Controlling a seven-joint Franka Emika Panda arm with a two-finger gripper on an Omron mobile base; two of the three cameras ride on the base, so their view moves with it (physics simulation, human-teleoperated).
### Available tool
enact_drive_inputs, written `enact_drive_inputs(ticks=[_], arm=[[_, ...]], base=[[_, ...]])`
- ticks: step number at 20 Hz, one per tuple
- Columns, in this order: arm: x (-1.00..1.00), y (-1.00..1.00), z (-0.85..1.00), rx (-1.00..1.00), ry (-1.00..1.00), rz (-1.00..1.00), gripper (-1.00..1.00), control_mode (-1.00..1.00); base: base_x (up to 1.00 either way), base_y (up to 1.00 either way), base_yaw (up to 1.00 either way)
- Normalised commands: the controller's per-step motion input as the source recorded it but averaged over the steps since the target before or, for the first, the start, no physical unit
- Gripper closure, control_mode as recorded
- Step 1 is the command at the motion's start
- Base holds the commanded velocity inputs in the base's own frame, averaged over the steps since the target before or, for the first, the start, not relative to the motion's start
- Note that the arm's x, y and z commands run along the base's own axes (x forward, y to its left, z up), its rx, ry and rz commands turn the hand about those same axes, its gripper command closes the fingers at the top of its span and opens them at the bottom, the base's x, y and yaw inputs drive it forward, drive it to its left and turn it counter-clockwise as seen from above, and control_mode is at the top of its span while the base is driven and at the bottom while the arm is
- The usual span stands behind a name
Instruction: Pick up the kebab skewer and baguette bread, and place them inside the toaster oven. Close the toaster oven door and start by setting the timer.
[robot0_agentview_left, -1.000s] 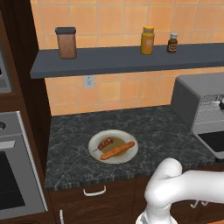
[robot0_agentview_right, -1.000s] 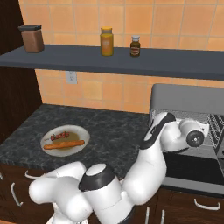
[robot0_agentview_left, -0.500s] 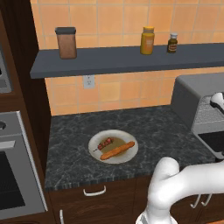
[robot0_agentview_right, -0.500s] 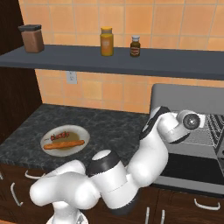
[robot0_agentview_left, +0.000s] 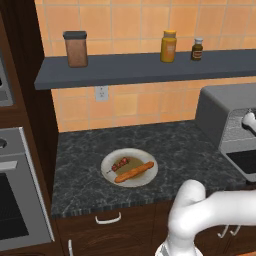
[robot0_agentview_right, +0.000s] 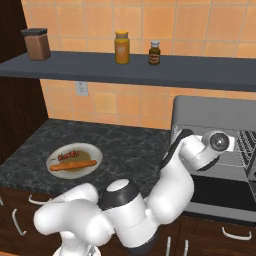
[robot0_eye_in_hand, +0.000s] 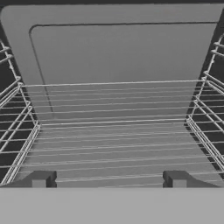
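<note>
The kebab skewer (robot0_agentview_left: 120, 163) (robot0_agentview_right: 67, 155) and the orange-brown baguette bread (robot0_agentview_left: 134, 171) (robot0_agentview_right: 72, 165) lie side by side on a white plate (robot0_agentview_left: 150, 175) (robot0_agentview_right: 95, 156) on the dark counter. The grey toaster oven (robot0_agentview_left: 215, 107) (robot0_agentview_right: 215, 110) stands at the right, its door (robot0_agentview_left: 244, 162) (robot0_agentview_right: 220, 192) folded down. Far from the plate, my gripper (robot0_agentview_right: 231, 142) (robot0_eye_in_hand: 108, 179) sits at the oven's mouth, facing the wire rack (robot0_eye_in_hand: 113, 144) inside. It is open, with nothing between its fingertips (robot0_eye_in_hand: 41, 178).
A wall shelf (robot0_agentview_left: 140, 67) above the counter carries a brown canister (robot0_agentview_left: 75, 48), a yellow jar (robot0_agentview_left: 168, 46) and a small dark bottle (robot0_agentview_left: 197, 49). A large built-in oven (robot0_agentview_left: 20, 200) stands at the left. Drawer handles (robot0_agentview_left: 108, 219) run below the counter's edge.
My hand has risen a little in front of the oven's opening, and the arm's lower links have swung round. Plate, skewer and baguette lie as before.
</note>
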Motion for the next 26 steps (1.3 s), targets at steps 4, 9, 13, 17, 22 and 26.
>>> enact_drive_inputs(ticks=[4,9,13,17,22,26], arm=[[-0.69,0.0,-0.87,0.0,0.12,0.0,-1.0,-1.0],[-0.83,0.0,-0.9,-0.02,0.18,0.0,-1.0,-1.0],[-0.81,0.0,-0.85,-0.03,0.24,0.0,-1.0,-1.0],[-0.96,0.06,-0.81,-0.06,0.2,0.0,-1.0,-1.0],[-0.93,0.15,-0.7,-0.07,0.21,0.0,-1.0,-1.0],[-1.0,0.02,-0.23,-0.01,0.07,0.0,-1.0,-1.0]], base=[[0.0,0.0,0.0],[0.0,0.0,0.0],[0.0,0.0,0.0],[0.0,0.0,0.0],[0.0,0.0,0.0],[0.0,0.0,0.0]])
